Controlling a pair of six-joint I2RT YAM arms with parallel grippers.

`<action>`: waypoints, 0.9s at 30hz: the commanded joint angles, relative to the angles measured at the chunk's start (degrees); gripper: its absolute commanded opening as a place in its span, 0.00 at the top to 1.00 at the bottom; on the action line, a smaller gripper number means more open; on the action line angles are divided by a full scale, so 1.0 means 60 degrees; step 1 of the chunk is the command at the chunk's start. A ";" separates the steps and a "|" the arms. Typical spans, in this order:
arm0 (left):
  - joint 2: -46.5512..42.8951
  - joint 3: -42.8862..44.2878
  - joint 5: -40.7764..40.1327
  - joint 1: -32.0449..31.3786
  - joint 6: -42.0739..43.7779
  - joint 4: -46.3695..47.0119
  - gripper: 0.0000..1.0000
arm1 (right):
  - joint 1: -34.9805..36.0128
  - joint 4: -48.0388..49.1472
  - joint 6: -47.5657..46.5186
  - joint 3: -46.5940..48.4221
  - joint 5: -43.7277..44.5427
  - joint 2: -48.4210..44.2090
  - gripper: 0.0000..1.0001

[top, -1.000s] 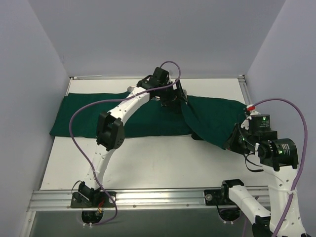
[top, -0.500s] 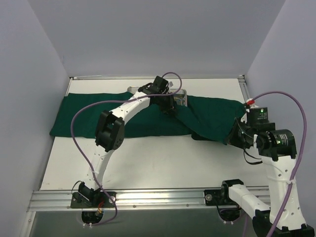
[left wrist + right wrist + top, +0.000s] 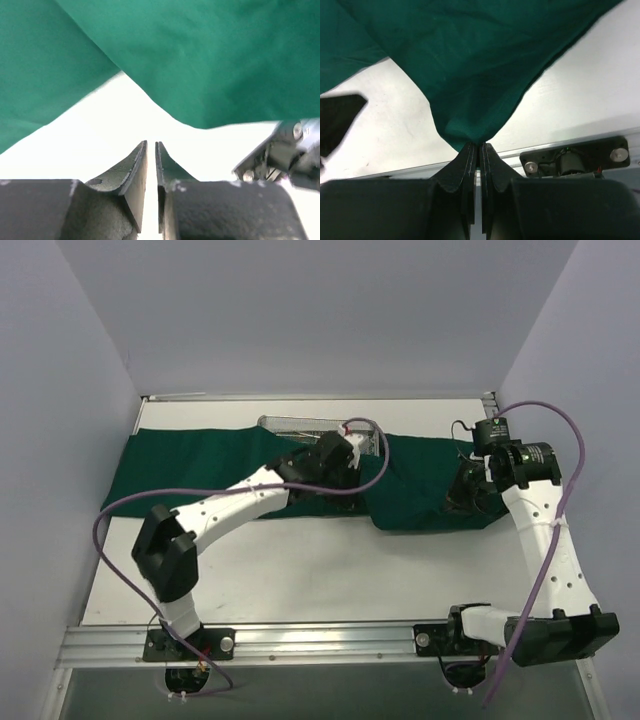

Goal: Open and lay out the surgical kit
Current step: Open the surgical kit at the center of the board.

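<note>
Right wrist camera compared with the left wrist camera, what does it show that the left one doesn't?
Only the right wrist view shows the right gripper shut on a gathered point of the green drape, plus a metal rail. Only the left wrist view shows the left gripper, fingers nearly together with nothing between them, and a blurred silver metal part. Both show the drape lifted above the white table.

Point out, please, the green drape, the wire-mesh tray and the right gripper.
green drape point(image 3: 190, 455): top view, flat left stretch.
wire-mesh tray point(image 3: 295, 424): top view, bare far rim.
right gripper point(image 3: 477, 145): right wrist view, between its jaws.
</note>
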 commanded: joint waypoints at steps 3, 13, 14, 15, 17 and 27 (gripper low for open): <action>-0.1592 -0.2126 -0.0735 -0.0728 -0.0041 0.1356 0.80 | -0.0888 -0.0287 0.0083 -0.0558 -0.0479 0.0709 1.00; -0.0833 0.0167 -0.1859 -0.0054 0.0598 0.0026 0.06 | -0.1447 -0.0302 -0.0242 -0.0046 -0.1582 0.0462 1.00; -0.0629 0.0476 -0.2211 -0.0113 0.0835 -0.0093 0.06 | -0.1432 -0.0287 -0.0315 0.0085 -0.1435 0.0389 1.00; -0.0525 0.1001 -0.2635 -0.0143 0.1040 -0.0457 0.06 | -0.1461 -0.0302 -0.0374 0.0173 -0.1317 0.0272 1.00; -0.0218 0.1342 -0.2626 -0.0071 0.1611 -0.0737 0.06 | -0.1491 -0.0302 -0.0477 0.0392 -0.1243 0.0256 1.00; -0.0057 0.0068 0.2235 0.2299 0.0618 0.1927 0.09 | -0.1564 -0.0228 -0.0887 0.0657 -0.1404 0.0373 1.00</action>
